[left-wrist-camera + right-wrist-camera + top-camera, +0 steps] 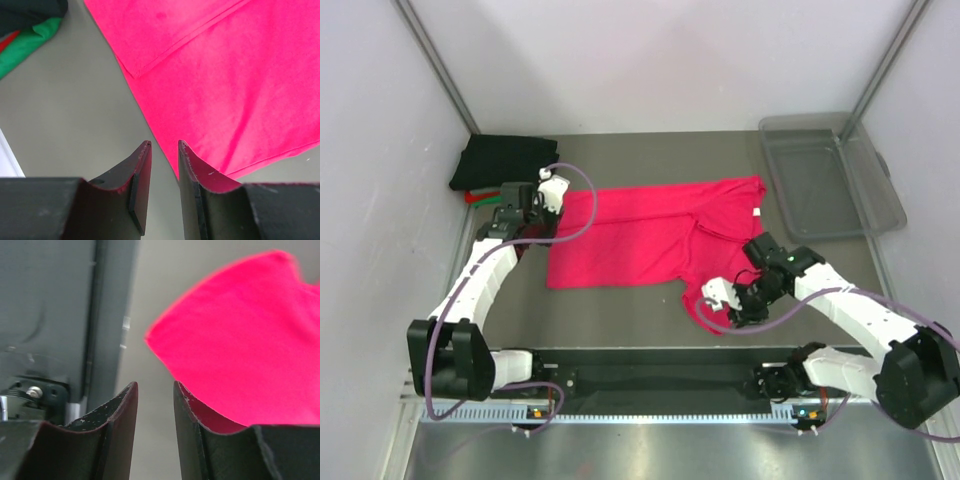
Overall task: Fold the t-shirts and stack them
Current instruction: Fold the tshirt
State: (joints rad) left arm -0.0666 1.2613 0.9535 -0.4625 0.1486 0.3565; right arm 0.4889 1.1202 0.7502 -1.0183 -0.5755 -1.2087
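Robot lab bench, by the look of it. Boxed in by plain white walls, with metal posts running to the far corners. Bare grey table. Two white arms bolted to a black rail at the near edge, with cables looping off them. Clear bin parked far right.

The spread t-shirt lies between folded t-shirts far left and the bin far right
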